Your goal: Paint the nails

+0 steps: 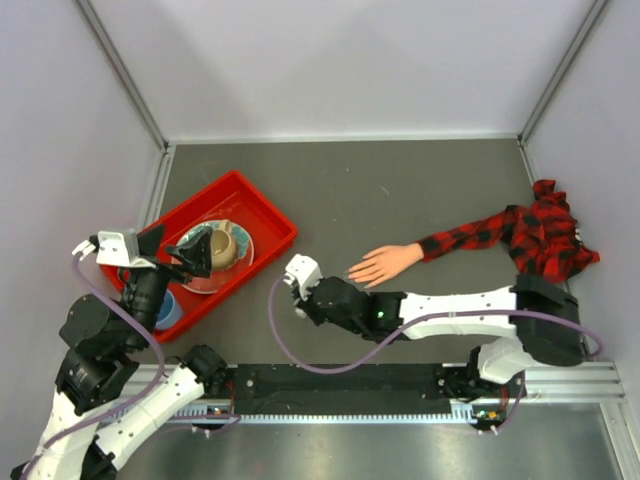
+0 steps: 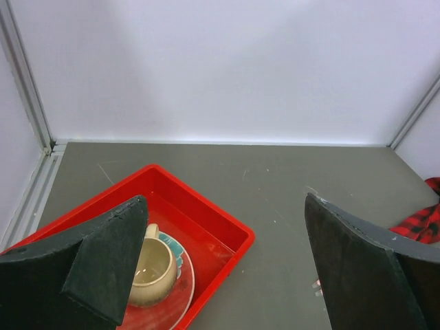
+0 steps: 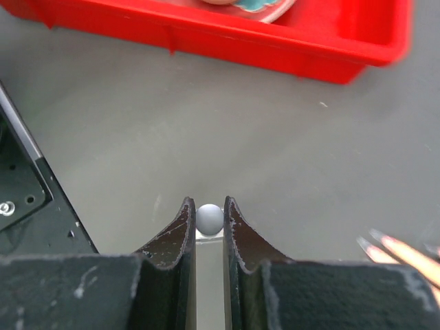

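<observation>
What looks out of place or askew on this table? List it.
The far end of the red-and-black plaid sleeve of the fake hand is crumpled in a heap against the right wall, not laid flat. The right tool is shut on a small white-capped item. Nothing looks spilled or broken.

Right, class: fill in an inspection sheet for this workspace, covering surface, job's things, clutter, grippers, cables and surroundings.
Surface: grey table, faint scuffs.
Job's things: fake hand in plaid sleeve, lying flat; nails too small to judge paint.
Clutter: red tray holding plate, beige mug, blue cup.
Grippers: left gripper open above tray; right gripper shut on small white-capped item.
Cables: purple cables looping along both arms.
Surroundings: white walls, metal frame.
</observation>
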Action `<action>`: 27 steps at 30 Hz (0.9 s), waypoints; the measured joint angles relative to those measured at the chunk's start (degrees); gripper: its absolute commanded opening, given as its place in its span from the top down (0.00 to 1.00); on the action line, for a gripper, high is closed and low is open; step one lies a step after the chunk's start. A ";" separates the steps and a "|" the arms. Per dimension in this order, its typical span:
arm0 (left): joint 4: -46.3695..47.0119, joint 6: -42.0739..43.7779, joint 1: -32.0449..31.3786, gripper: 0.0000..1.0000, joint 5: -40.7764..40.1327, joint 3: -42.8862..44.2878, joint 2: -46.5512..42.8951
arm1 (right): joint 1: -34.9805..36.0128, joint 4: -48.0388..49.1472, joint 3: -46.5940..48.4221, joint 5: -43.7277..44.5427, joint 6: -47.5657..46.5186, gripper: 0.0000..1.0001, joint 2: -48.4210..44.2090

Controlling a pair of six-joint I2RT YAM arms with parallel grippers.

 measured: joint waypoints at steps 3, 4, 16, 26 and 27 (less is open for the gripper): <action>-0.04 -0.76 0.00 0.01 -0.59 -0.07 -0.04 | 0.98 2.97 1.88 0.02 -1.14 1.00 4.61; -0.04 -1.01 0.00 0.01 -0.63 -0.07 -0.04 | 1.18 3.87 2.43 0.02 -1.57 1.00 5.88; -0.90 -2.51 0.00 0.01 -1.62 -0.07 -0.24 | 1.84 10.88 9.03 0.28 -5.70 1.00 17.62; -1.07 -3.30 0.00 0.01 -1.75 -0.20 -0.63 | 2.60 10.99 9.53 1.07 -6.29 0.87 22.45; -1.09 -3.34 0.00 0.01 -1.75 -0.26 -0.63 | 2.69 10.93 9.70 1.09 -6.23 0.82 22.62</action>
